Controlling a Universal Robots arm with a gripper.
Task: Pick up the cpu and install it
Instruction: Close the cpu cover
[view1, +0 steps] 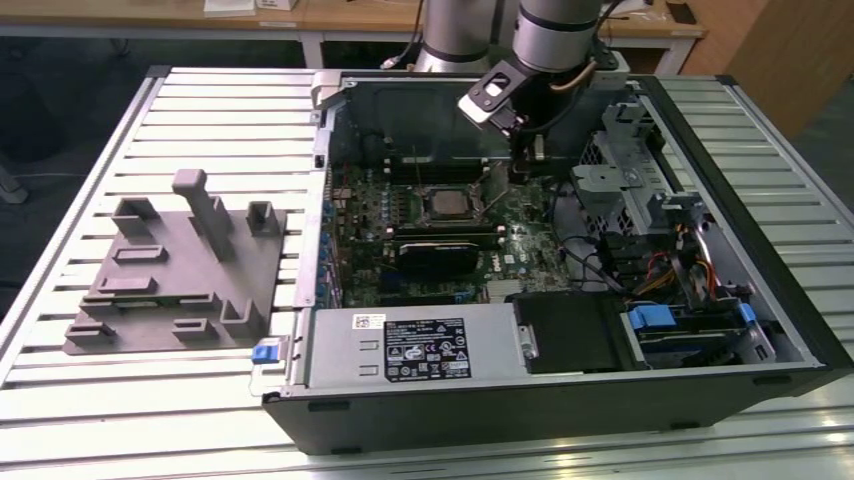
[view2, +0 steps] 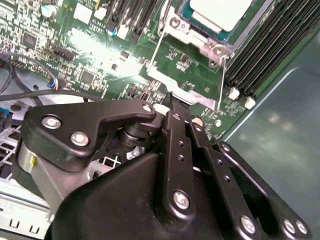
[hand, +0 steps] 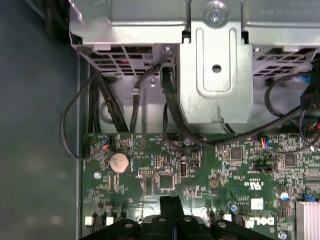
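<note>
fixture block (view1: 174, 265) of grey plastic lies on the slatted worktop (view1: 80, 400) at the exterior view's left. next comes the open computer case (view1: 561, 415), where the power supply (view1: 336, 350) carries a printed label (view1: 427, 348). white lettering also marks the green motherboard (hand: 225, 170) in the first wrist view; none of this print is read out. the cpu (view1: 447, 203) sits flat in its socket at the middle of the board, silvery top up, ringed by the metal socket frame (view2: 195, 40) in the second wrist view. just to its right the pincer (view1: 523, 170) hangs low over the board, fingers pressed together on nothing. by that, pick-up and seating look done; whether the frame is latched cannot be told.
</note>
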